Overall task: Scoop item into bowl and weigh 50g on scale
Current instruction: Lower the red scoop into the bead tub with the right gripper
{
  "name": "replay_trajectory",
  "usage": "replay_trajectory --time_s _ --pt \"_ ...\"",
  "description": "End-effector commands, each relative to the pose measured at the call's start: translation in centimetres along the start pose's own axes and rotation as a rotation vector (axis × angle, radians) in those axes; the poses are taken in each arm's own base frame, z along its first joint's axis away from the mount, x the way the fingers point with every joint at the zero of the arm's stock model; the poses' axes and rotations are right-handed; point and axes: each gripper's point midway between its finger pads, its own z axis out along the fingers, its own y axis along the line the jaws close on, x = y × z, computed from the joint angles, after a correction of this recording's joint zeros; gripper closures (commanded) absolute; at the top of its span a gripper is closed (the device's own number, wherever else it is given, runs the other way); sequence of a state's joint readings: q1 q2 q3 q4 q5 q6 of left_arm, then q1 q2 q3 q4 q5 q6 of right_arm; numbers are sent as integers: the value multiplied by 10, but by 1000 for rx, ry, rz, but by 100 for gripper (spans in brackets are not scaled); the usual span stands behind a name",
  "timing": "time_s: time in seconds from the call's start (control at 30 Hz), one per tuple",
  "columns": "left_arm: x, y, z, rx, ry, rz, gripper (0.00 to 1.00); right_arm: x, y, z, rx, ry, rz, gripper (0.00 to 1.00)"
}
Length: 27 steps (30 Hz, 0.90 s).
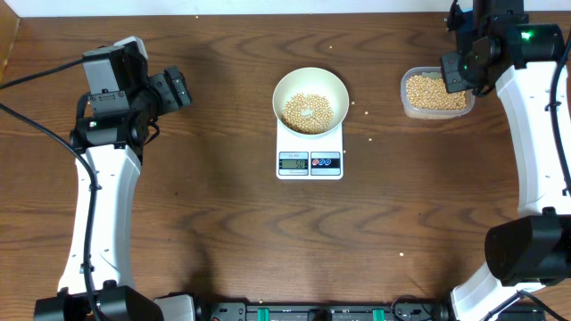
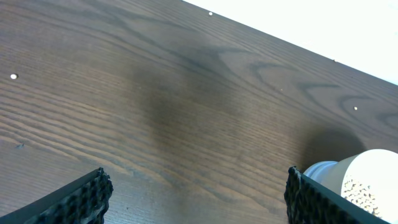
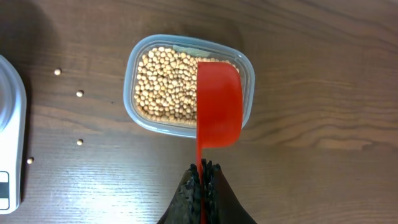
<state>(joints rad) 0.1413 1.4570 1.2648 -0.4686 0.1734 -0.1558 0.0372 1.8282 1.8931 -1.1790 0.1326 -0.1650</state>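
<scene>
1. Worktop [image 1: 205, 196]: dark wood carrying everything, with a few spilled beans [image 3: 79, 93] near the scale.
2. Scale [image 1: 309, 163]: at centre, with the bowl [image 1: 310, 78] seated on its platform. The display is too small to read.
3. Tub [image 3: 129, 93]: far right, well apart from the scale and part-full.
4. Left tool [image 2: 199, 199]: spread wide and empty over bare wood.
5. Right tool [image 3: 202, 177]: clamped tight on the handle of the red scoop [image 3: 217, 102]. Its cup hangs over the tub's near edge and looks empty.
6. Beans [image 1: 308, 111]: a layer lies in the bowl. The step appears to be putting the scoop back. Next, lower the scoop at the tub and let it go.
</scene>
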Motion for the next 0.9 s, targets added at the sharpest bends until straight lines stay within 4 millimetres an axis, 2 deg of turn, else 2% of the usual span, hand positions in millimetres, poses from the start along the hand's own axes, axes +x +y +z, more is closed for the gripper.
replay_trajectory --time_s 0.0,0.1,0.23,0.4,0.57,0.7,0.87 --pt "-4 2 -2 -10 -11 13 9 6 -1 7 22 28 4 99" --pt "-4 2 -2 -10 -11 13 9 14 0 15 24 53 23 99" --pt "-4 2 -2 -10 -11 13 9 8 5 12 -20 24 67 99" --pt "-4 1 -2 -9 -11 13 9 1 12 4 -176 -26 140 99" --pt "-4 2 -2 -9 -11 13 9 1 10 -1 -338 -45 240 99" --pt "-4 1 -2 -9 -11 13 9 3 1 -6 -432 -59 314 99" --pt "-4 1 -2 -9 -11 13 9 4 -27 2 -397 -63 452 99"
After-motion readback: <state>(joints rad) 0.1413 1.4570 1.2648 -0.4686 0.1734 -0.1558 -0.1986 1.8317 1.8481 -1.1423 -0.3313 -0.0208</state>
